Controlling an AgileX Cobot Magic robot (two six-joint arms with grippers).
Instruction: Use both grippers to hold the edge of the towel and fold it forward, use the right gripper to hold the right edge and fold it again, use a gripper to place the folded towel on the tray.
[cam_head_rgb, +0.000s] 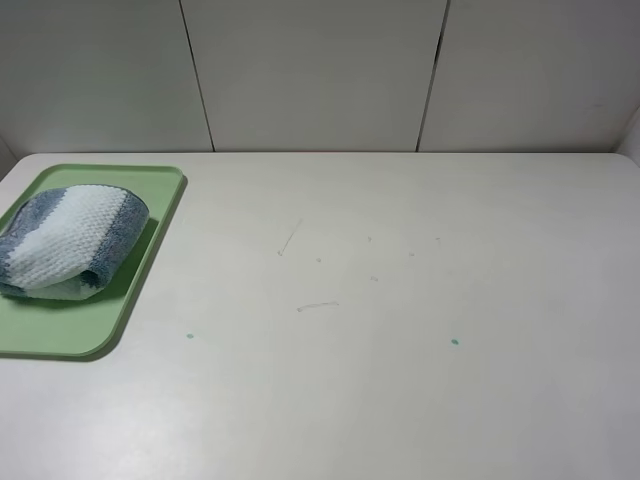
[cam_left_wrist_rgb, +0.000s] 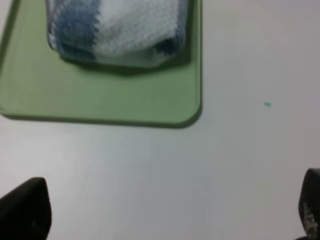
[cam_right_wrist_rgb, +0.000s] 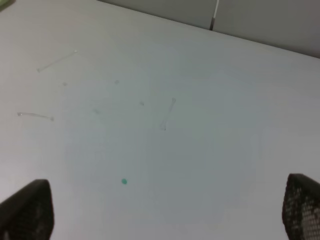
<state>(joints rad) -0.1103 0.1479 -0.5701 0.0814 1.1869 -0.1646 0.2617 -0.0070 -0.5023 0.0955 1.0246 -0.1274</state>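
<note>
The towel (cam_head_rgb: 70, 240), folded into a thick bundle of dusty-blue and white stripes, lies on the light-green tray (cam_head_rgb: 60, 330) at the desk's (cam_head_rgb: 400, 330) far left. Nothing else is in the tray. The left gripper (cam_left_wrist_rgb: 165, 215) and right gripper (cam_right_wrist_rgb: 165, 210) hang spread wide over bare desk, holding nothing.

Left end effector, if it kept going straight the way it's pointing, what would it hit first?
Probably bare table, then the tray rim, with the folded towel beyond it. The left end effector is open; depth is unclear.
</note>
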